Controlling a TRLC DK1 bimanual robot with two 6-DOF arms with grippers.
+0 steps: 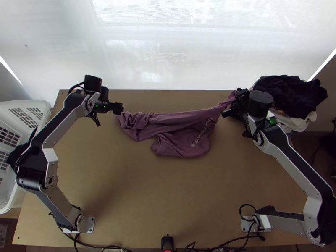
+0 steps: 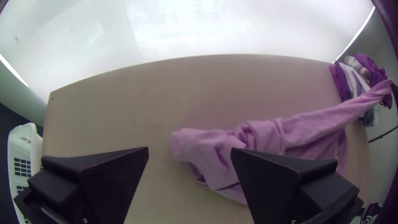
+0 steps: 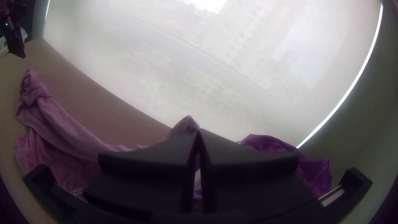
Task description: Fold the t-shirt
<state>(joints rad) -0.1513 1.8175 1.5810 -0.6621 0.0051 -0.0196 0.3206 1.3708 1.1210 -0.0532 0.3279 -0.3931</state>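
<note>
Right claw (image 3: 199, 132): clamped on shirt (image 1: 180, 133). Left claw (image 2: 189, 150): spread apart, just beside bunched end (image 2: 197, 145), likely next grab. Long axis claw to claw.

Pale lettering (image 1: 203, 132) stands on the purple t-shirt (image 1: 178, 130).

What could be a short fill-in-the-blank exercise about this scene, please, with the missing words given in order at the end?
The tool that grips the t-shirt is the ____ one. The left tool has its two fingers apart, so it is not shut but ____. In the top view, the white basket stands at the ____ side of the table. The t-shirt lies bunched, so it is not yet ____.

Missing words: right; open; left; folded.
</note>
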